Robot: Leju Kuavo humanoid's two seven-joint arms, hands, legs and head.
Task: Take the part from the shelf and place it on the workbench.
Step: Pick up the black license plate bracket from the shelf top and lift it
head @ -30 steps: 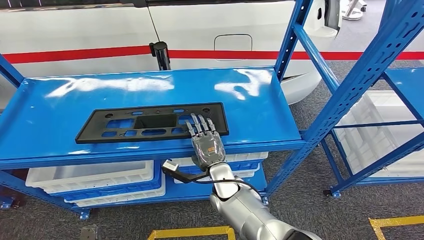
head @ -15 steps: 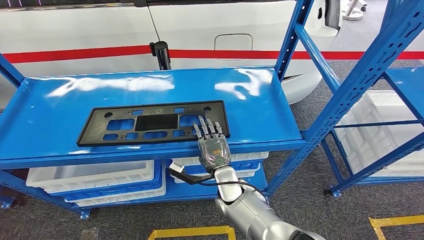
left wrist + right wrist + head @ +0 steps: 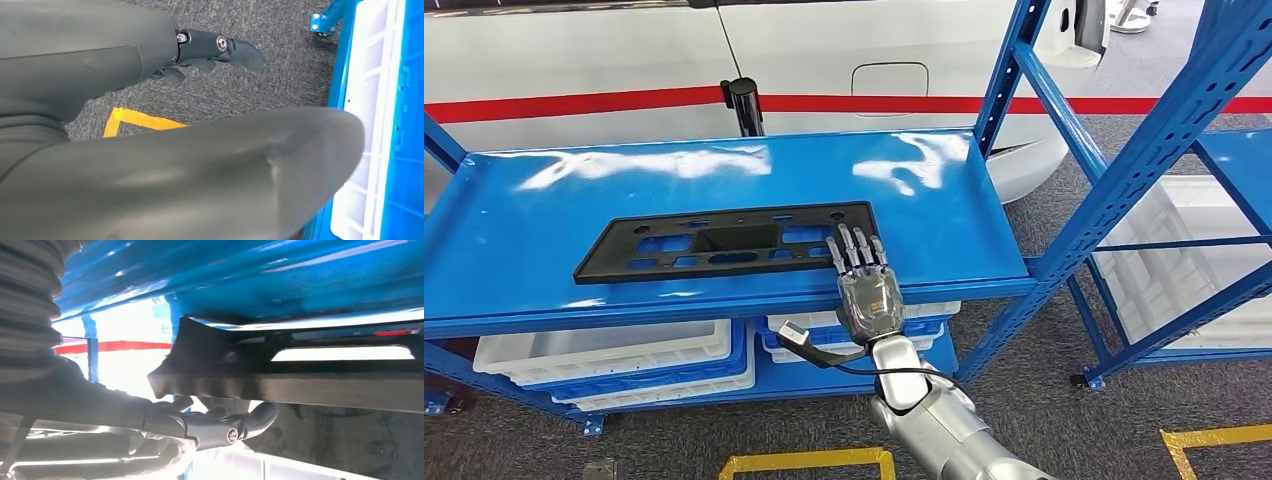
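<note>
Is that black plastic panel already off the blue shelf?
No, the black plastic panel lies on the blue shelf, with the right robot hand at its near right corner.

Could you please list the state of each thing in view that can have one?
black part: flat on the shelf, not lifted.
right hand: fingers extended over the part's near right corner, not gripping.
left hand: hanging above the floor, holding nothing.
blue shelf: top tier carries the part.
</note>
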